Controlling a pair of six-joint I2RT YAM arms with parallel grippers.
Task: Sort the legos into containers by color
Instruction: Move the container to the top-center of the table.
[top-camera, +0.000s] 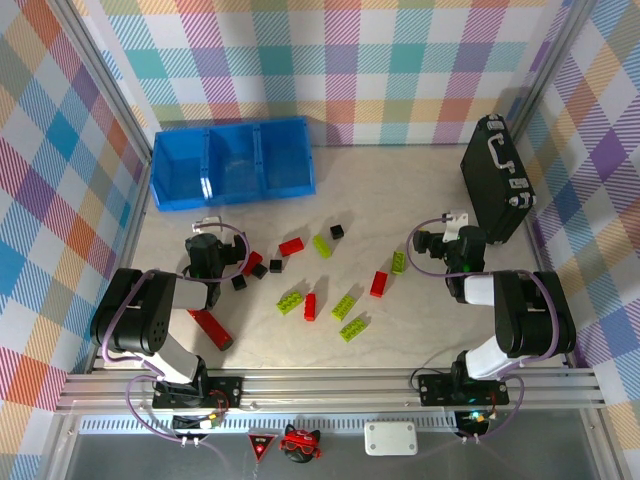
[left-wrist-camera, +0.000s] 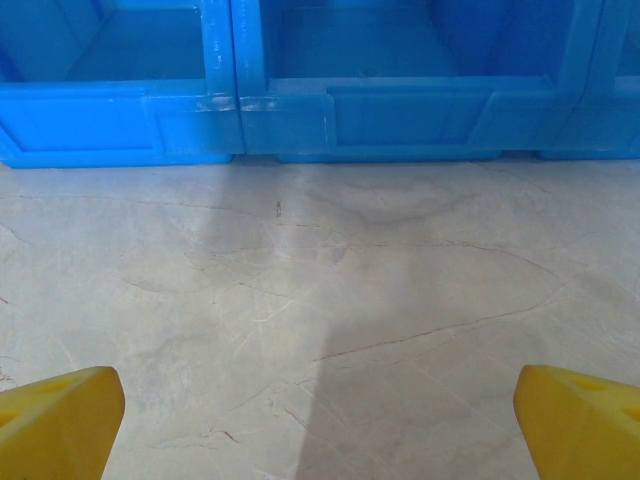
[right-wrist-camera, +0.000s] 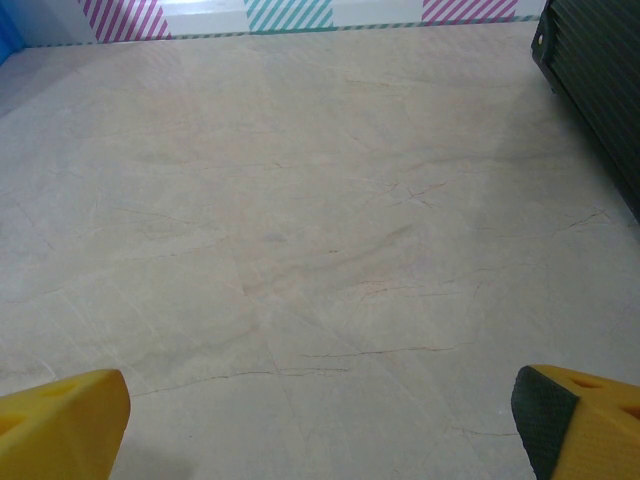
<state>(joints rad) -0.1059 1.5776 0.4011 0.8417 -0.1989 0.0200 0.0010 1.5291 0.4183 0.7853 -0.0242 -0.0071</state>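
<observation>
The legos lie scattered across the middle of the table: red ones (top-camera: 291, 246) (top-camera: 379, 284), lime green ones (top-camera: 322, 245) (top-camera: 346, 305) and black ones (top-camera: 337, 231) (top-camera: 238, 283). At the back left stand the containers (top-camera: 232, 163), three joined blue bins. My left gripper (left-wrist-camera: 318, 410) hovers over bare table facing the containers' front wall (left-wrist-camera: 330, 120), its yellow fingertips (left-wrist-camera: 60, 420) wide apart with nothing between them. My right gripper (right-wrist-camera: 320, 420) is open too, over bare table right of the legos, with nothing in it.
A black briefcase (top-camera: 495, 180) stands at the back right, and its edge (right-wrist-camera: 600, 90) shows in the right wrist view. A long red bar (top-camera: 210, 328) lies beside the left arm. Plaid walls close in the table.
</observation>
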